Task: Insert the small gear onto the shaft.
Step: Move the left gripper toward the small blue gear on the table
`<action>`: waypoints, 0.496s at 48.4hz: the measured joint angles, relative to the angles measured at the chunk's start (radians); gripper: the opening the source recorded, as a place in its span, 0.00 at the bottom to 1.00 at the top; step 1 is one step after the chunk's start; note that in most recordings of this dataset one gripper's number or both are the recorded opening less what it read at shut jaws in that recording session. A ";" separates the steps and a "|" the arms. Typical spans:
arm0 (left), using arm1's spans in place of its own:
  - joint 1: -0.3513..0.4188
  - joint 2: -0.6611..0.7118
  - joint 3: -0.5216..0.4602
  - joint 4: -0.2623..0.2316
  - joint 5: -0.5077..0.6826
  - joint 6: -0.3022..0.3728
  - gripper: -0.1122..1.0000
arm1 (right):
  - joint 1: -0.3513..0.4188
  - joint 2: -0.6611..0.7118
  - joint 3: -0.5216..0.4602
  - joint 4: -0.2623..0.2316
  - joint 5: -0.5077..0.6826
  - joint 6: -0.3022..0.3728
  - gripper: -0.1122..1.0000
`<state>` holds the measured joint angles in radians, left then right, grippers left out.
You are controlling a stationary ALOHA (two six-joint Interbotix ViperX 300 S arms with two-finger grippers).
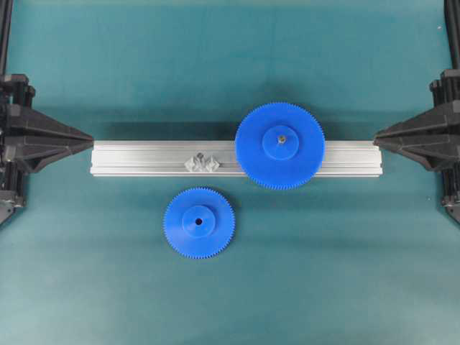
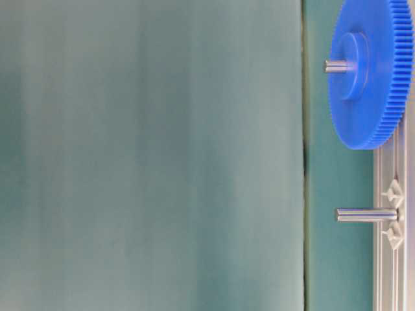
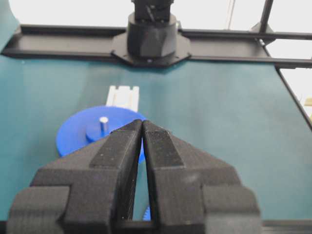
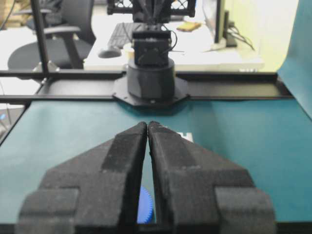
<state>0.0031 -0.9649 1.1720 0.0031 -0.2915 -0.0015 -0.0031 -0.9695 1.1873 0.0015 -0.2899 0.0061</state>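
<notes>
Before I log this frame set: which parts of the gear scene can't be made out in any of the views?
- Small gear: absent from the table-level view; each wrist view shows only a blue sliver behind closed fingers.
- Shaft: end-on overhead, a tiny dot in its mount.
- Larger gear: cut by the table-level frame edge.
- Left gripper, right gripper: overhead edges crop them.

This is a robotics lab set up inside an office room. A teal mat covers the bench, framed by black metal rails on which an arm base is bolted. An aluminium extrusion rail lies on the mat as a test fixture. Beyond the frame, the right wrist view shows a black office chair, a pale desk with a keyboard and mouse (cables trailing nearby), all brightly lit.
</notes>
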 measured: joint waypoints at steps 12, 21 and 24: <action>-0.021 0.138 -0.054 0.009 0.032 -0.072 0.10 | 0.002 0.002 -0.026 0.046 0.155 0.035 0.15; -0.028 0.221 -0.112 0.012 0.120 -0.067 0.10 | 0.002 0.012 -0.067 0.046 0.368 0.040 0.14; -0.034 0.252 -0.138 0.012 0.173 -0.060 0.10 | 0.002 0.028 -0.083 0.049 0.417 0.041 0.15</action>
<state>-0.0307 -0.7133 1.0339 0.0153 -0.1181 -0.0614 -0.0015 -0.9419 1.1045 0.0506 0.1273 0.0476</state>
